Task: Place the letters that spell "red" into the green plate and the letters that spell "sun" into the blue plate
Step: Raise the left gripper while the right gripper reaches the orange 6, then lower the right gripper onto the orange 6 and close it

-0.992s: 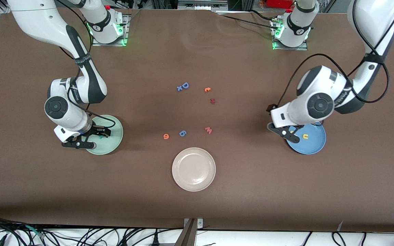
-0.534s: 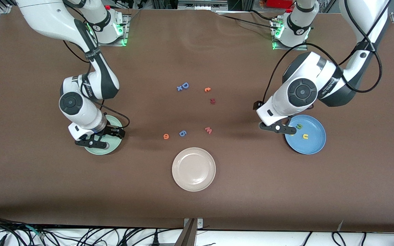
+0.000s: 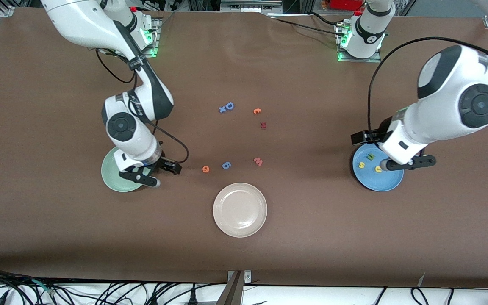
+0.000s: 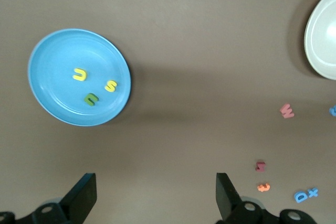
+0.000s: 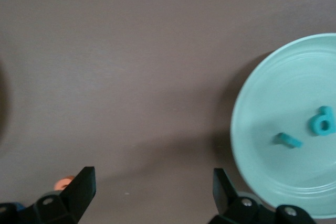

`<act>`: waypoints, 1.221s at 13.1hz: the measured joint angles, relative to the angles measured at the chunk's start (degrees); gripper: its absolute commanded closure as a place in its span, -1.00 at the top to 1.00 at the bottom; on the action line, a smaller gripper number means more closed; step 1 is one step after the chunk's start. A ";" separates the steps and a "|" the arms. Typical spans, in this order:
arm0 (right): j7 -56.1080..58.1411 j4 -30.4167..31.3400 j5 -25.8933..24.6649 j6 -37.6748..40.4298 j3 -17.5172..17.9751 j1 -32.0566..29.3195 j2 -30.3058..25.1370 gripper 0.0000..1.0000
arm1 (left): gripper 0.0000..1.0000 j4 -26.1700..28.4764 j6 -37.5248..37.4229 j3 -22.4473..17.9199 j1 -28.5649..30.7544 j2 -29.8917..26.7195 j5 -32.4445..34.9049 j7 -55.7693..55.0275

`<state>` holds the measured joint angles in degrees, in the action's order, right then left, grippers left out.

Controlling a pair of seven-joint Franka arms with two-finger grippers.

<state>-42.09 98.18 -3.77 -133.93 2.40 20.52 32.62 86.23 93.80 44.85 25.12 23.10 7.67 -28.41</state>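
Right gripper [image 3: 155,171], fingers spread and empty, has shifted off the green plate [image 3: 110,171] toward its three o'clock edge; left gripper [image 3: 409,163], likewise spread, has swung across the blue plate [image 3: 379,182]; loose letters unmoved.

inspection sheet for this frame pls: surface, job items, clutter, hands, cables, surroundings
Surface: brown table, no spills seen.
Job's things: blue plate holds yellow u, yellow s, olive n; green plate holds teal d, teal r; orange e on table.
Clutter: beige plate, blue D, blue 6, pink w.
Hands: left hand open over blue plate; right hand open at green plate's edge.
Cables: black cable on right arm.
Surroundings: loose wires below table edge.
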 measured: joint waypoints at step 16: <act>-9.81 -10.58 4.63 0.37 0.08 6.69 12.34 0.92 | 1.00 9.81 2.29 -35.49 -24.33 -21.59 -6.59 23.54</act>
<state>-51.90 87.60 0.86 -133.56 2.48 27.21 44.96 96.04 96.09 9.36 0.79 1.51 1.08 -4.87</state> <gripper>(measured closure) 0.022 0.000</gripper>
